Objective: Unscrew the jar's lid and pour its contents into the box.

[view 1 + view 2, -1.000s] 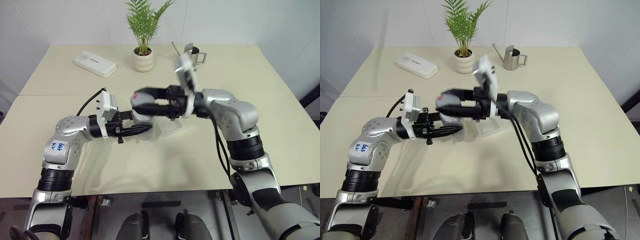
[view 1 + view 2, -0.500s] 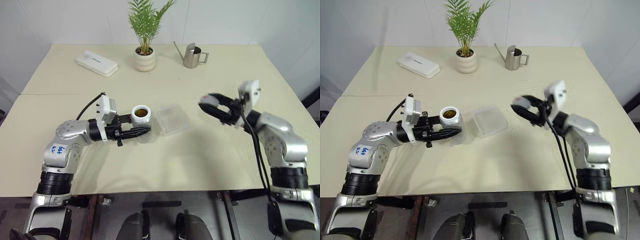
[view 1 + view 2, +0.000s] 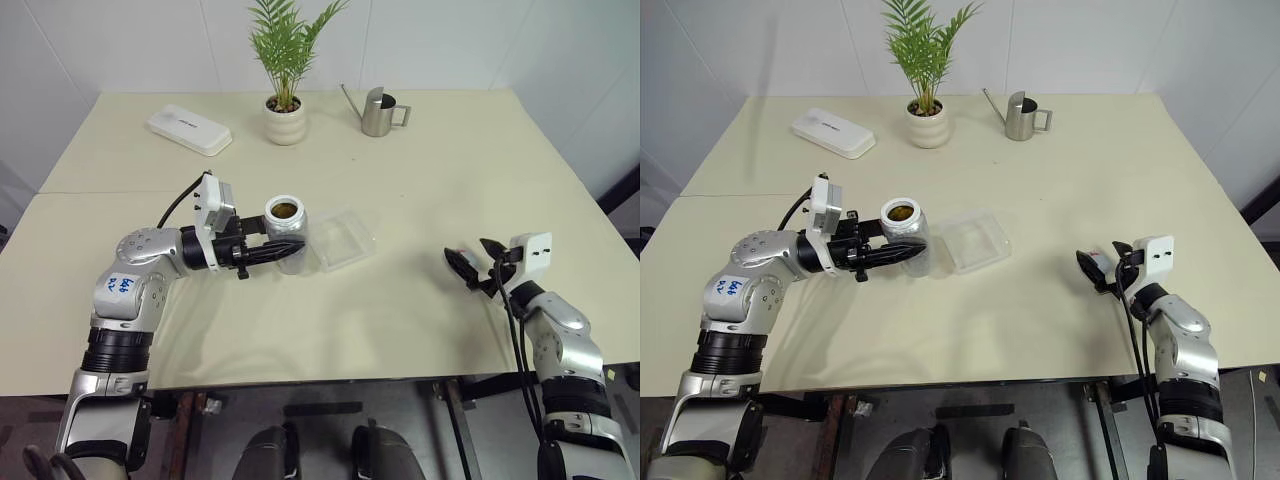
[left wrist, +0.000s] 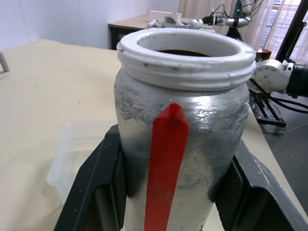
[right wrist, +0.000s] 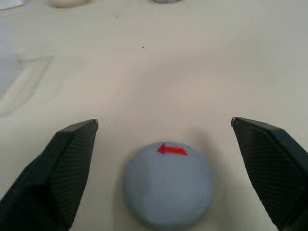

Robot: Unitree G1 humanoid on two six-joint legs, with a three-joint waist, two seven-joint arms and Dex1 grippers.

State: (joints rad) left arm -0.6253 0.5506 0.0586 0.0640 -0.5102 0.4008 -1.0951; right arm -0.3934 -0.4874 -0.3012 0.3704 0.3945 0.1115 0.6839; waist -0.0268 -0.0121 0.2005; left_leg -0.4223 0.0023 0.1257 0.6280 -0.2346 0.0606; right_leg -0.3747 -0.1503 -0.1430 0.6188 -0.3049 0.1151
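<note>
- Right gripper (image 5: pixel 163 144) is standing with its jaws spread wide; the lid (image 5: pixel 167 183) is lying flat on the table (image 3: pixel 400 300) between the two fingers, touching neither, red mark up. In the head views this is sitting at the lower right of the frame.
- Change: a second ago the right gripper was over the jar at mid-frame, closed round the lid; half a second ago it was swinging out to the right, lid in its jaws. Now it is down at the table's right side and the lid is released.
- Left gripper (image 4: pixel 168 192) is clamping the jar (image 3: pixel 285 233) by its body, one finger on each side, red stripe facing the wrist camera. The grip is unchanged over the last second.
- The jar is sitting upright, left of centre in the head views, white threaded rim bare and mouth open; the contents (image 3: pixel 285 210) are showing as a brown patch inside.
- The box (image 3: pixel 343 240) is lying just right of the jar, close beside it, clear and apparently empty.
- Farther out, along the top of the frame: white oblong case (image 3: pixel 188 129) at upper left, potted plant (image 3: pixel 285 70) at top centre, steel watering can (image 3: pixel 376 110) beside it.
- Reading: the unscrewing looks finished and the lid parked well apart. The pour is remaining; the left arm would need to tip the jar's mouth over the box.
- Risk: the box is shallow, so pellets may be bouncing out if tipped fast.
</note>
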